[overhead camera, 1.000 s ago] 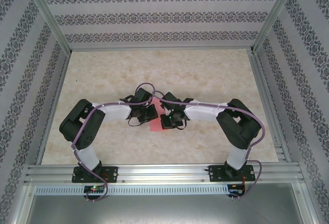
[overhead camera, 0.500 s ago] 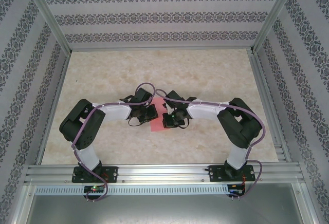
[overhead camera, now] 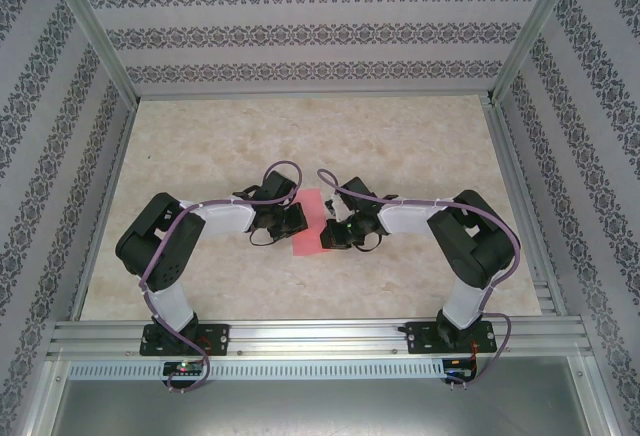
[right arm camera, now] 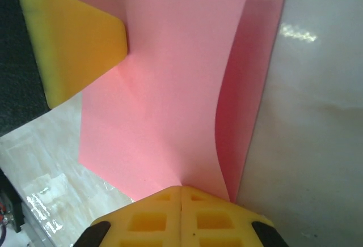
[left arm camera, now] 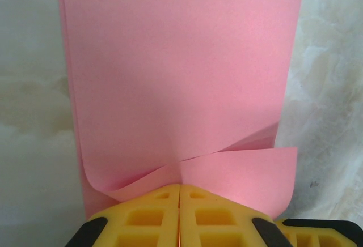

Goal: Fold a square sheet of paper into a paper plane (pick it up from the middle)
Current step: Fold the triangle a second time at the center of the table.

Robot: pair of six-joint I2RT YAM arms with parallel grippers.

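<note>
Top external: paper (overhead camera: 309,228) over worktop (overhead camera: 300,136) centre.
Left wrist: left claw (left arm camera: 180,186) clamped on paper's curled edge.
Right wrist: right claw (right arm camera: 181,188) clamped on paper.

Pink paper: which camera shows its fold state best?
Left wrist: the pink paper spreads across the frame, its curled overlapping layers meeting at the shut left gripper. Right wrist shows it at an angle, pinched by the right gripper. Top external gives a small pink patch between both grippers.

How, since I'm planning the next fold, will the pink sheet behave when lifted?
Probably floppy: the sheet curls up where the left fingers pinch its edge. Likely light and easily creased: it also bows at the right fingers.
</note>
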